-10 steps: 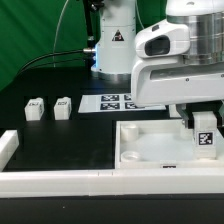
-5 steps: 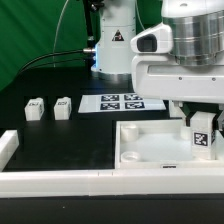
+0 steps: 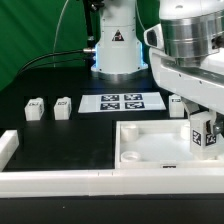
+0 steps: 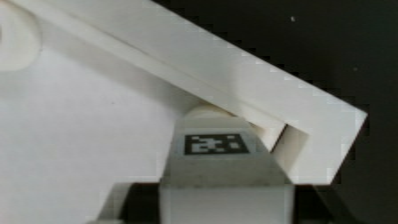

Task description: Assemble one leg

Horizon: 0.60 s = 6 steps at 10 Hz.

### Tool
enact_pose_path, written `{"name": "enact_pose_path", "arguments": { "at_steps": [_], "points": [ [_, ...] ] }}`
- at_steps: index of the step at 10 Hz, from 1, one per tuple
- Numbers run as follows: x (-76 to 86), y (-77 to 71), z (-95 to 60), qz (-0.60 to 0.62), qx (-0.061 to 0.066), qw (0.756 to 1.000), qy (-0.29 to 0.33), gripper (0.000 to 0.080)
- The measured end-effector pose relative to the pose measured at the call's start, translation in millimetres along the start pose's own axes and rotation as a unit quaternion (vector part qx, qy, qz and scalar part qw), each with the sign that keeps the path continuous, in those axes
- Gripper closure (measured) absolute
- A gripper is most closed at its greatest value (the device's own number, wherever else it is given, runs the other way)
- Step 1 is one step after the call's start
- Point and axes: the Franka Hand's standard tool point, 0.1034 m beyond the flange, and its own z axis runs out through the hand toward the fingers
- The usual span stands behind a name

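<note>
- Across the table's near half, toward five o'clock in the exterior view, lies the big white panel (image 3: 150, 152) with its raised rim and corner holes; it sits as it did a second ago.
- At twelve o'clock the marker board (image 3: 122, 102) is more exposed now, because the arm's white body has swung up and toward two o'clock.
- At four o'clock the leg (image 3: 203, 134) has mainly turned in place over the last second, staying beside the panel's far right corner. I judge this the seating step, with the post lining up on a corner hole.
- Gripper (image 3: 201, 118): narrowed around the leg's upper part, fingers pressed on its sides, so it carries the post; the wrist view shows the tagged leg (image 4: 217, 150) close against the panel's rim (image 4: 214, 70).
- At nine o'clock two spare legs (image 3: 48, 107) wait, untouched.
</note>
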Motion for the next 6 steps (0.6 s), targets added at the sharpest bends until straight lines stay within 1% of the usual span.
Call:
{"name": "enact_pose_path", "arguments": {
  "at_steps": [1, 3, 4, 5, 6],
  "points": [
    [-0.6, -0.6, 0.0, 0.075, 0.003, 0.997, -0.006, 0.0508],
    [-0.9, -1.1, 0.2, 0.155, 0.005, 0.988, -0.008, 0.0508],
    [-0.6, -1.1, 0.1, 0.177, 0.005, 0.984, -0.009, 0.0508],
    [-1.0, -1.2, 0.2, 0.175, 0.005, 0.984, -0.009, 0.0508],
    [-1.6, -1.3, 0.3, 0.173, 0.005, 0.985, -0.009, 0.0414]
  ]
}}
